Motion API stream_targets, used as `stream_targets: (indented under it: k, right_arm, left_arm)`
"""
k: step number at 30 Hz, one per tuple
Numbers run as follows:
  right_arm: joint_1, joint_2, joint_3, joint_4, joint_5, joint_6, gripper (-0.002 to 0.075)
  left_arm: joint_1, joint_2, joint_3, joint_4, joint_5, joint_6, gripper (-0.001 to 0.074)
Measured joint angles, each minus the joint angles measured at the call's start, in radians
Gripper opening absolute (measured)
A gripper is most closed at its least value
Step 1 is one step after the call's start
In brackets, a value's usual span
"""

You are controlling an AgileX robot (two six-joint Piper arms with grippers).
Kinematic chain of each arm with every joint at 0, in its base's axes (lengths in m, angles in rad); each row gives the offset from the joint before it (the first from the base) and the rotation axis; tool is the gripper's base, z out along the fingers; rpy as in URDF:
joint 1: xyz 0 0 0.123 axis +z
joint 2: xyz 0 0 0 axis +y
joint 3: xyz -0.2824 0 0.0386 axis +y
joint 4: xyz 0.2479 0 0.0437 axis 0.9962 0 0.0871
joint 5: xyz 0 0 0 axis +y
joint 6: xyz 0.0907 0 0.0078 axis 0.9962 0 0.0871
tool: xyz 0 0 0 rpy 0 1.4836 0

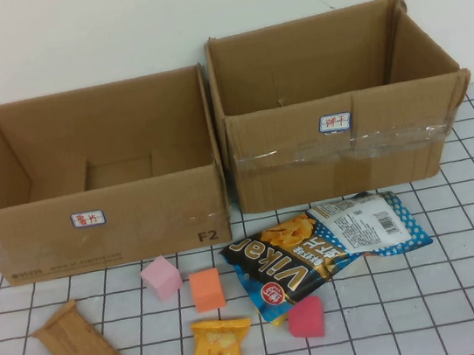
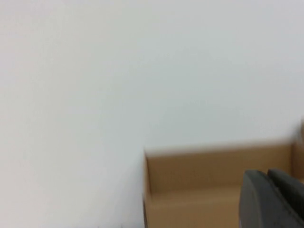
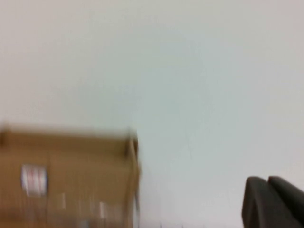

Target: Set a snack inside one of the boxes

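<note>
left hand (image 2: 270,199): out of the high view, seen only in its wrist view, fingers together, empty, aimed at the wall with a box edge in shot
right hand (image 3: 270,202): same story, fingers together, nothing held, out of the high view
left box (image 1: 96,180): open, empty, at 10 o'clock on the worktop (image 1: 464,287)
right box (image 1: 332,102): open, at 1 o'clock, just beside the left one
brown snack bar (image 1: 85,352): 8 o'clock, long axis running 11-to-5
yellow snack pack (image 1: 215,354): 6 o'clock, just right of the bar, roughly upright along 12-to-6
Vikan chip bag (image 1: 297,259): centre, long axis 8-to-2, its top end touching the blue-white packet (image 1: 372,225)
foam cubes: pink cube (image 1: 161,277), orange cube (image 1: 207,289), red cube (image 1: 306,318) (distractors, not snacks)
nearer arm: my read, left for the bar and yellow pack, right for the chip bag and packet
key relation: every snack lies toward 6 o'clock of the boxes, so carry goes toward 12
status: nothing picked yet
</note>
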Motion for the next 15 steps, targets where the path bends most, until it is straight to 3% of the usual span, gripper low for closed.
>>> stream_targets:
  k: [7,15]
  right_arm:
    - [0.0,-0.001,0.0,0.011,-0.381,-0.015,-0.0001]
    - [0.0,-0.003,0.0,0.089,-0.351,-0.024,-0.0001]
  left_arm:
    - [0.0,0.0,0.0,0.02,-0.383,0.019,-0.0001]
    - [0.0,-0.002,0.0,0.02,-0.647,-0.061,-0.0001]
